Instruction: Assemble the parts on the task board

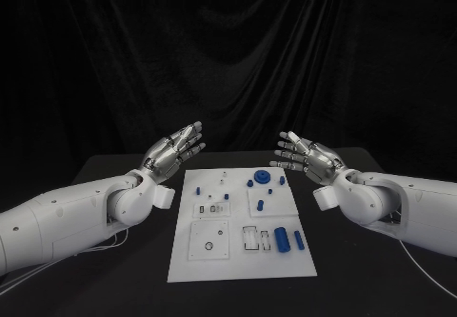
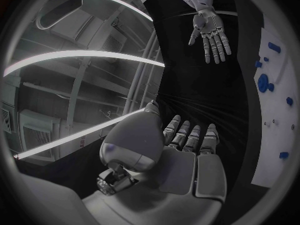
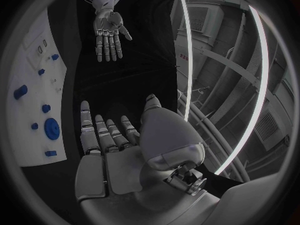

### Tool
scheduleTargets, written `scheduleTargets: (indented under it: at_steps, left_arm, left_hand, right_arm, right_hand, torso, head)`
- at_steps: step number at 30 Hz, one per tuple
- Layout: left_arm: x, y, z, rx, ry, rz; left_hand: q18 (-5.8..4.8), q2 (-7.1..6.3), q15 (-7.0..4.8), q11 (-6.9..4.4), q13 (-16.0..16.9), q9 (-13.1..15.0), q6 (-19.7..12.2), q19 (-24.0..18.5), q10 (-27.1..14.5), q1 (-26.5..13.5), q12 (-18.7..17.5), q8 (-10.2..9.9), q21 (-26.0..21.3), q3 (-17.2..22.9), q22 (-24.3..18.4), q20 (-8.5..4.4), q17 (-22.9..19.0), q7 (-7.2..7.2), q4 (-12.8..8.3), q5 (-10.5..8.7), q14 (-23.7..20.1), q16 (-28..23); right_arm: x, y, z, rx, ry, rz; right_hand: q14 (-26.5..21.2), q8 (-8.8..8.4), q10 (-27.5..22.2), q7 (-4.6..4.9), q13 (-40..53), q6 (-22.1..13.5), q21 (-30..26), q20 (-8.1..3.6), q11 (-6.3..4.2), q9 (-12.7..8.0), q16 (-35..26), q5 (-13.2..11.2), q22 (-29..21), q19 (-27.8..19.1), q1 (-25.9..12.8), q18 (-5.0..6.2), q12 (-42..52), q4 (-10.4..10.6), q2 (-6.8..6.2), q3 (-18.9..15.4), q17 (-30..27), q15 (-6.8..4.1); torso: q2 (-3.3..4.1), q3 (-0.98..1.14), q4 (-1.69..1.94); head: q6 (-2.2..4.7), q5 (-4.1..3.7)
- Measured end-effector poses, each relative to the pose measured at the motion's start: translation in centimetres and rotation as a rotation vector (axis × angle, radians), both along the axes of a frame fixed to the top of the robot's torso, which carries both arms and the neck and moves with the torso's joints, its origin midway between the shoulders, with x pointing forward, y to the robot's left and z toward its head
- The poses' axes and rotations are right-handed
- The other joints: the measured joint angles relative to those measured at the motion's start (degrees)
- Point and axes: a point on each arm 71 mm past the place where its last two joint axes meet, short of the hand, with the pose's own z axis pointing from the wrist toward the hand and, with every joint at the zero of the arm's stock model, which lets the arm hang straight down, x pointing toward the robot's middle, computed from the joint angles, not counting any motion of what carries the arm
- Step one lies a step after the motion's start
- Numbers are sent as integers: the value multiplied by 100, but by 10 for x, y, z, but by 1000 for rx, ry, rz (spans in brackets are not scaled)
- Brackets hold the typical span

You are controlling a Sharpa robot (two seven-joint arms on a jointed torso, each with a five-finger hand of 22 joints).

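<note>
One white task board between two raised hands, left hand and right hand, fingers spread, empty.

the task board is seen as a plain white plate on a black table. small blue parts are scattered over it: a blue gear-like disc, a blue cylinder and a slimmer blue rod. the left hand and the right hand are shown in silver, on white arms. a black curtain is hung behind.
</note>
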Motion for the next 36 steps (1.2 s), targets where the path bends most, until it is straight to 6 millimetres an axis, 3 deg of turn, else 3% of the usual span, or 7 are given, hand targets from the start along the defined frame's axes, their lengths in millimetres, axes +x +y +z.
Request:
scheduleTargets:
  at_steps: [6,12,16,19,24,31,36]
  left_arm:
    - [-4,13,1,51,-34,-23]
    - [-11,28,2,86,-51,-25]
    - [-14,34,3,99,-58,-24]
    - [-15,35,3,106,-63,-26]
    - [-16,36,3,113,-67,-29]
    - [-15,38,3,120,-71,-28]
    - [-15,38,3,120,-71,-32]
  left_hand:
    - [0,-19,-9,83,45,36,373,90,176,271,301,100,56,65,20,47,47,103,4,309,195,71]
    - [0,-23,12,128,50,46,481,111,222,393,399,119,71,65,21,68,51,111,4,393,232,86]
    - [0,-23,37,145,50,52,541,128,239,468,424,119,70,74,21,86,61,112,-5,482,258,86]
    - [0,-33,41,145,50,51,556,162,239,531,436,119,92,81,21,120,61,126,-12,573,261,86]
    - [-1,-37,41,174,37,51,581,178,163,614,436,119,92,97,27,179,54,152,-28,673,261,86]
    - [-1,-36,71,154,24,57,602,158,100,735,412,119,92,128,27,199,30,173,-27,789,187,46]
    - [-1,-36,71,154,24,57,623,158,100,735,412,119,92,128,27,199,30,193,-27,822,187,46]
  right_arm:
    - [3,-5,11,0,-34,27]
    - [15,-3,41,-92,-152,75]
    - [23,4,69,-250,-282,146]
    - [28,12,86,-427,-400,215]
    - [29,28,98,-742,-605,317]
    - [28,52,97,-1176,-899,413]
    - [32,60,94,-1396,-1047,419]
  right_hand:
    - [1628,992,930,300,334,1205,607,-80,117,293,1104,979,192,1425,1183,153,1831,-632,-70,350,341,-124]
    - [3532,1652,2325,551,473,2220,2061,-630,-53,467,2150,1310,954,2761,1990,152,2613,-1293,-262,722,747,-667]
    - [4119,1656,2969,531,458,2403,3232,-802,-199,422,2665,1147,1735,2743,2085,151,2715,-1292,-363,863,1048,-879]
    - [4625,1690,3390,477,577,2684,4442,-937,-400,409,3353,450,2984,3332,2048,146,2931,-1114,-400,1036,1421,-1079]
    - [5578,1606,3828,213,609,3084,6872,-1211,-704,370,4763,-274,6600,5107,2112,-484,2842,-596,-709,1399,2428,-1389]
    - [6406,1226,4029,-169,305,3308,7520,-1317,-799,371,5945,-442,6956,5385,1948,-660,1925,51,-1183,1729,4281,-1527]
    - [6663,947,4226,-166,158,3383,7521,-1317,-726,405,6275,-500,6956,5385,1707,-659,1409,100,-1428,1813,5005,-1499]
  torso:
    - [88,-27,39]
    - [151,-34,80]
    - [196,-34,101]
    - [230,-33,116]
    - [299,-36,142]
    - [425,-56,182]
    - [513,-92,249]
  head:
    - [-36,-13]
    - [-125,-34]
    - [-169,-21]
    - [-225,-18]
    - [-255,-39]
    - [-325,-74]
    - [-350,-118]
